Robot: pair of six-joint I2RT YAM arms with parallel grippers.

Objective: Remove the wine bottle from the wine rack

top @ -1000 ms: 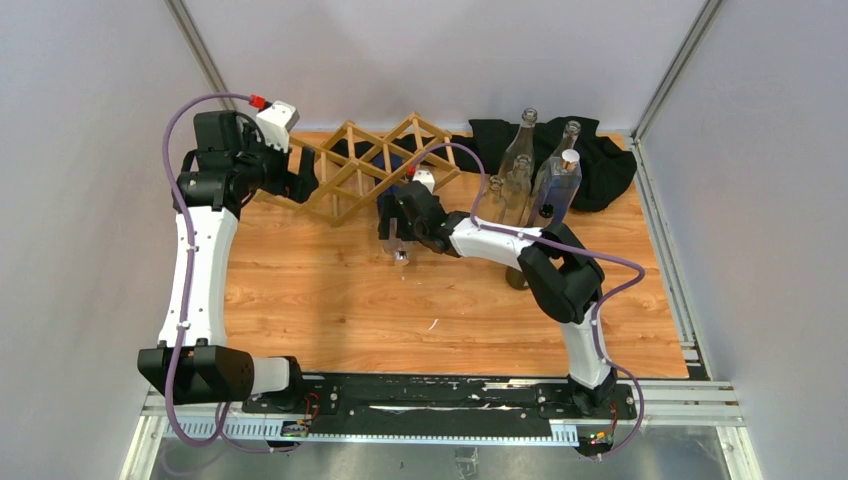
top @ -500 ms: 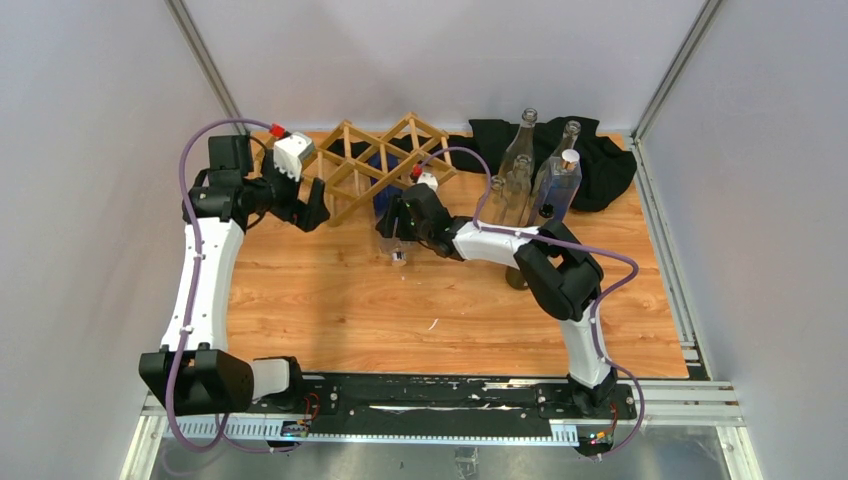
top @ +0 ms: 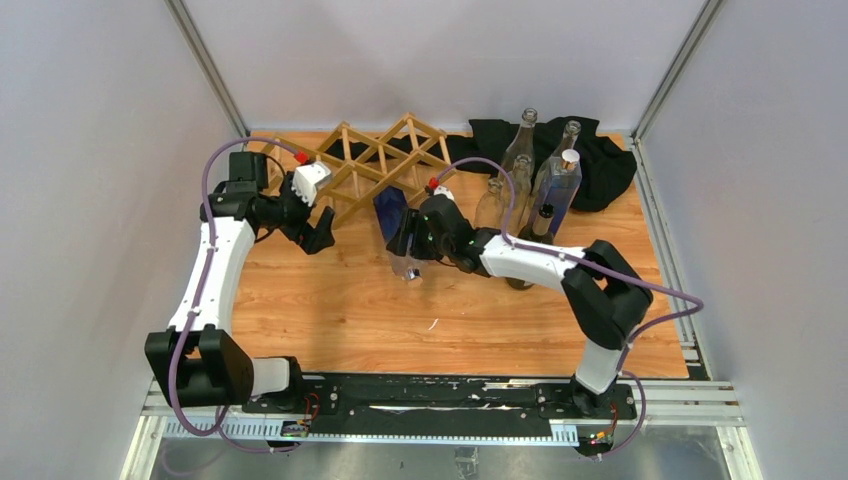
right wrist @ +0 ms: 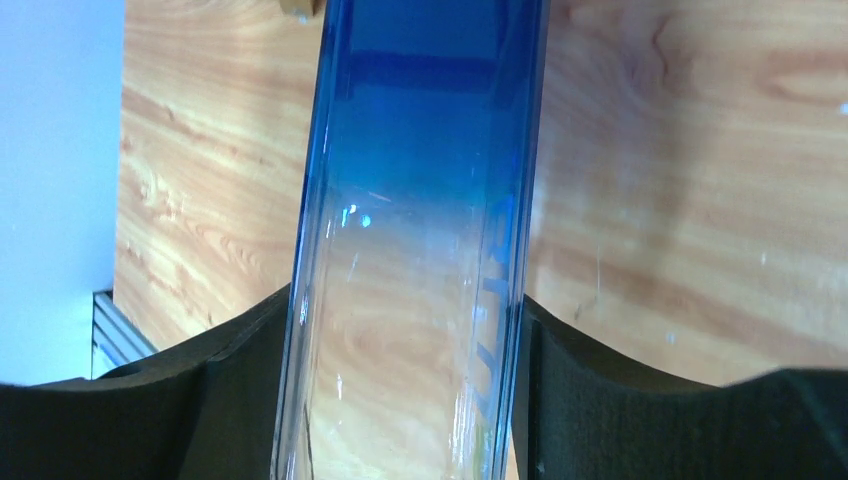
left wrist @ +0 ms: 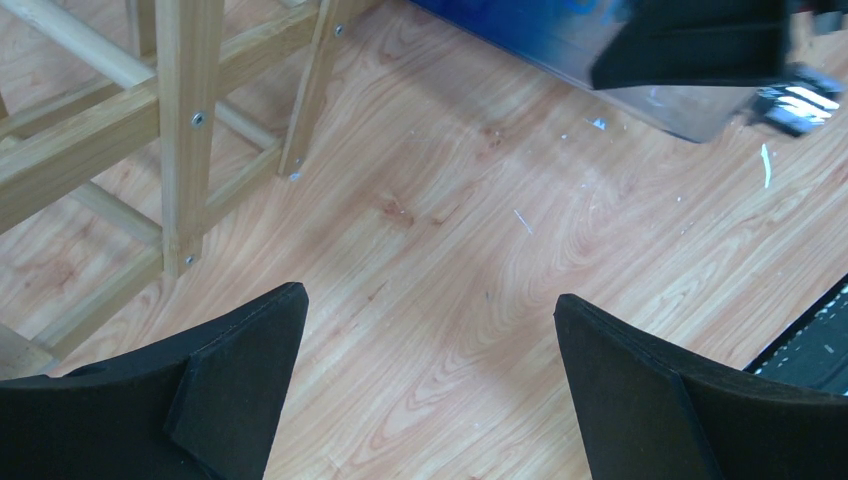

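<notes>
The wine rack [top: 375,160] is a light wood lattice at the back of the table; its slats also show in the left wrist view [left wrist: 190,110]. The wine bottle [top: 392,215] is blue fading to clear glass, out of the rack, lying tilted in front of it. My right gripper [top: 408,245] is shut on the bottle [right wrist: 420,250], fingers pressed against both sides. The bottle also shows at the top of the left wrist view [left wrist: 560,40]. My left gripper [top: 318,232] is open and empty [left wrist: 430,350], just left of the rack's front corner, over the bare wood.
Several clear glass bottles [top: 530,175] stand at the back right in front of a black cloth [top: 590,160]. The wooden table [top: 450,320] ends at a black rail at the near edge. Grey walls close in the left, back and right.
My right gripper pulled the blue bottle out of the rack toward the front. My left gripper moved right and forward; the rack shifted back.
</notes>
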